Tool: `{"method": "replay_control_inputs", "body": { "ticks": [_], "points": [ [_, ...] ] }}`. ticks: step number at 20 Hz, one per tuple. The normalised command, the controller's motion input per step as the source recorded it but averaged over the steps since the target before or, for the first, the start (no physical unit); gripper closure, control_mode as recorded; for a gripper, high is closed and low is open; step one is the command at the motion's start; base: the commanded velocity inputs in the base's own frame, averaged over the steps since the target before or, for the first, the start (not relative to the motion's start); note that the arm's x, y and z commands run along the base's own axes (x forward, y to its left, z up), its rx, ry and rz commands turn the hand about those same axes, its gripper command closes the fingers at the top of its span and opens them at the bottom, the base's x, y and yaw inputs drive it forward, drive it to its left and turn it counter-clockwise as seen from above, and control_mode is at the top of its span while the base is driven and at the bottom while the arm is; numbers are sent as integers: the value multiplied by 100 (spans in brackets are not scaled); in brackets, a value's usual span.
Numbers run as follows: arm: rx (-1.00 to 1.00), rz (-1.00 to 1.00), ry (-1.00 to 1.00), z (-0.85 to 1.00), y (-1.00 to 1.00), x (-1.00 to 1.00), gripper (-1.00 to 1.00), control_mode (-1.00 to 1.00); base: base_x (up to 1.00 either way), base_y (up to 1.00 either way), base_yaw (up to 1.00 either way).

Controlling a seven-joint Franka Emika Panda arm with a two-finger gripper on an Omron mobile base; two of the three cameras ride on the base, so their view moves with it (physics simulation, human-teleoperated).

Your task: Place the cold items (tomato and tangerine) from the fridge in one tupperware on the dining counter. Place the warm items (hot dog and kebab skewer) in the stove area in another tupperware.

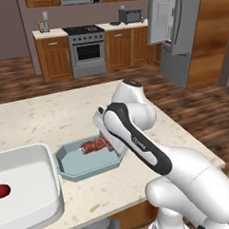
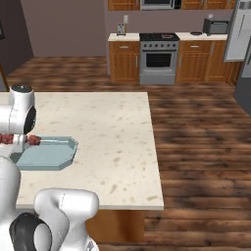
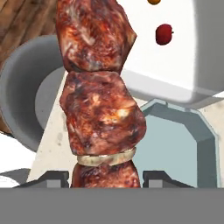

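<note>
The hand [image 3: 106, 180] was pinching the kebab skewer [image 3: 98, 94], its two dark fingertips [image 3: 51, 178] pressed against the lowest chunk of meat, just under a pale onion ring. In the left base view the skewer [image 1: 94, 146] hung over the teal tupperware [image 1: 85, 164], near its far rim, with the arm's wrist close behind it. Whether the meat already touched the tupperware's floor could not be told; from the right base view it seemed to sit at about rim height.

The step in hand looked to be setting the kebab down in that teal tupperware. No hot dog was visible in it, so the warm half of the task seemed only partly done. To do the step well, the robot would need to bring the skewer toward the tupperware's middle before parting the fingers, since the skewer appeared nearly as long as the tupperware and an end might catch on the rim and tip out onto the bench [image 1: 50, 117]. Lowering until the meat was close to the floor would keep it from rolling.

Left of the teal tupperware, almost touching it, stood the white tupperware [image 1: 42, 156], with the tomato [image 1: 2, 191] inside it. The hand view also showed the tangerine [image 3: 153, 1] there, just beyond the tomato [image 3: 164, 34], so the cold half seemed finished.
</note>
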Motion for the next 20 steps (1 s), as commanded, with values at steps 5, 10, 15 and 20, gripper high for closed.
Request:
{"method": "replay_control_inputs", "body": {
  "ticks": [5,10,15,20],
  "points": [
    [-18,-14,-14,-43,20,54,100,-100,0,0,0],
    [-20,-46,-6,-58,17,42,100,-100,0,0,0],
    [-5,-27,0,-49,8,41,100,-100,0,0,0],
    [0,1,0,-36,0,47,100,-100,0,0,0]
  ]
}}
